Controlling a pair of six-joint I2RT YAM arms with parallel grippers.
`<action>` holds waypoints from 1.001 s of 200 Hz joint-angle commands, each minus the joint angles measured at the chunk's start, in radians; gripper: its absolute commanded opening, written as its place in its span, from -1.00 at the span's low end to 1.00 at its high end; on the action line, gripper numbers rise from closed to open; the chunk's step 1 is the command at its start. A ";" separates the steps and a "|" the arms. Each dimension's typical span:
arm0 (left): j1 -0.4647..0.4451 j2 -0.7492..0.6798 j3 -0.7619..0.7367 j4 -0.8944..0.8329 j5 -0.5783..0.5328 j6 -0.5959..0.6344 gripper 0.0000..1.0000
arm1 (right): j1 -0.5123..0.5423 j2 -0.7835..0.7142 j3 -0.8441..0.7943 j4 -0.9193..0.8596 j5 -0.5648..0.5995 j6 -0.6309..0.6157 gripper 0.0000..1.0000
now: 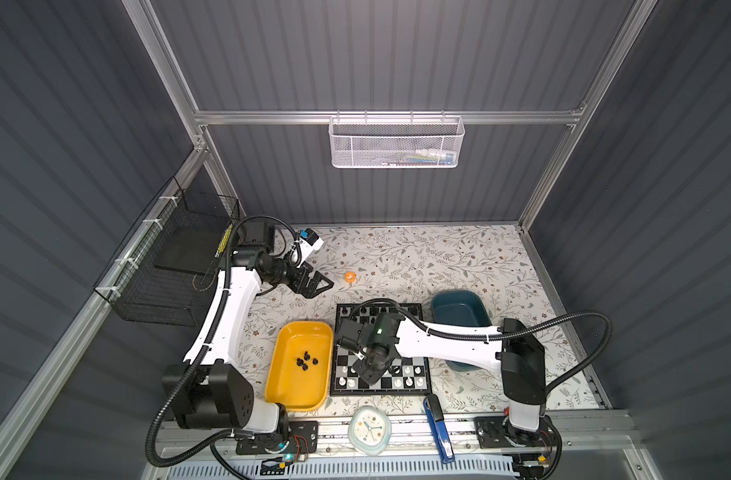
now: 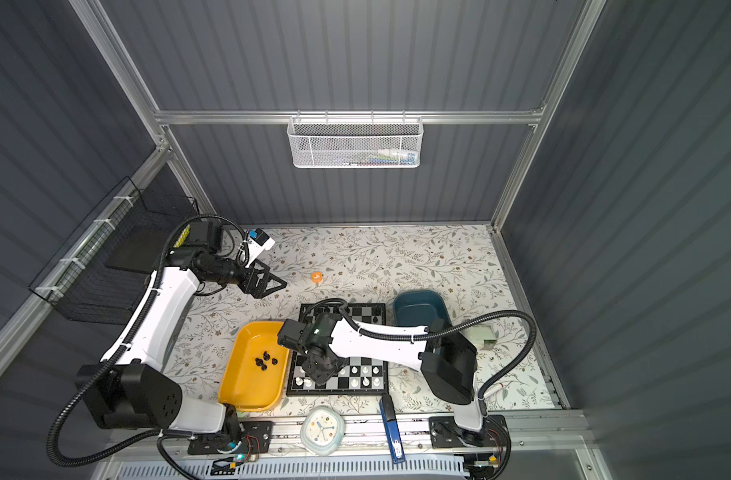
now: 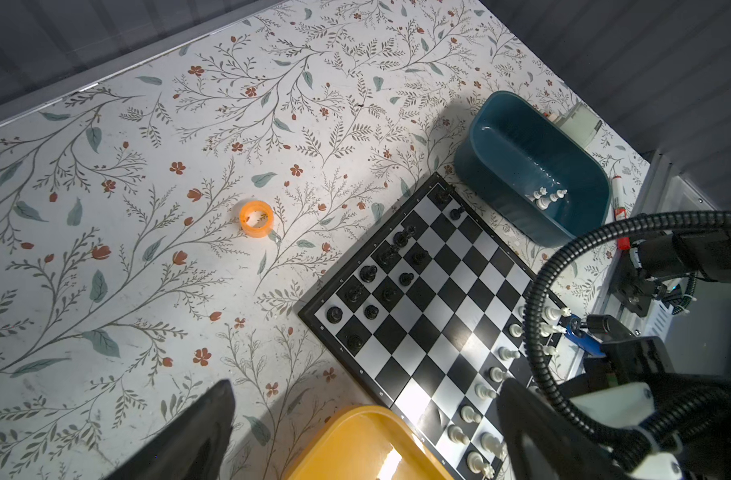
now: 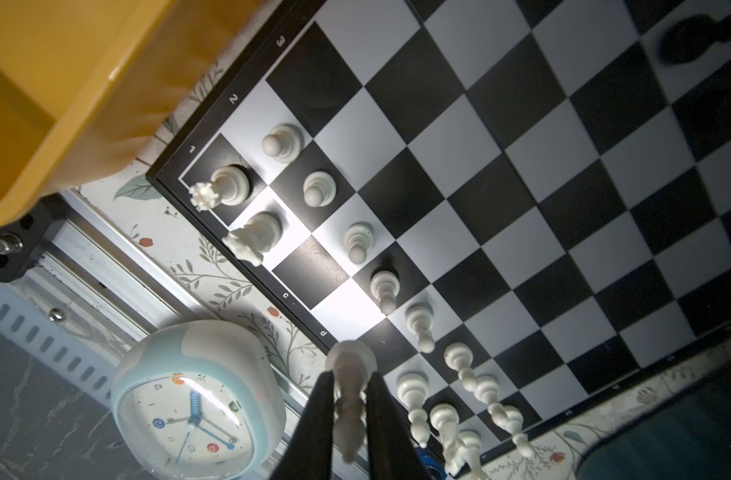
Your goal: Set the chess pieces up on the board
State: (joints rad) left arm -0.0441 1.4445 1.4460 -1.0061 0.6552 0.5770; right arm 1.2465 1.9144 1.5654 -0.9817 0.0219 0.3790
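I hold the tall white plastic chessman (image 4: 349, 399) clenched between my right jaws, gripped along its stem, with its round base pointing towards the square chessboard of black and silver-grey checks (image 4: 501, 187). The base hangs at the board's near edge, close to the letter d on the thin black frame. I cannot tell whether it touches the board. In both top views my right arm reaches over the board (image 1: 344, 358) from the right, and its wrist is above the near left squares.

The other white chessmen (image 4: 320, 189) stand on the two near ranks: a line of pawns, then a rook on the corner square with a knight beside it. The glossy black chessmen (image 3: 368, 272) stand on the two far ranks.

Just left of the board lies the shallow yellow plastic tray (image 1: 291, 399), with a few loose black pieces (image 1: 307, 360) in it. By the board's far right corner sits the deep teal plastic tray (image 3: 501, 174), with a few loose white pieces (image 3: 546, 197) in it.

My left jaws are spread wide and grasp nothing. They hang above the floral-patterned worktop (image 1: 438, 257) to the far left, well apart from the board and near a small orange tape ring (image 1: 349, 277).

At the front edge lie a pale blue rounded clock (image 1: 370, 428) and a blue stapler (image 1: 438, 432).
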 commanded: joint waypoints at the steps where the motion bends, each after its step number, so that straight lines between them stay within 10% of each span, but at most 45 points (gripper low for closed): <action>1: 0.007 -0.037 0.024 -0.042 0.007 0.027 0.99 | 0.007 0.023 -0.001 0.004 -0.011 -0.026 -0.63; 200: 0.007 -0.073 0.005 0.034 -0.022 -0.037 0.99 | 0.037 0.099 0.024 0.051 -0.034 -0.050 -0.63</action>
State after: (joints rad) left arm -0.0441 1.4025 1.4460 -0.9791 0.6380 0.5568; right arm 1.2793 1.9919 1.5677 -0.9295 -0.0051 0.3321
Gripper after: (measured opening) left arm 0.994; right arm 0.186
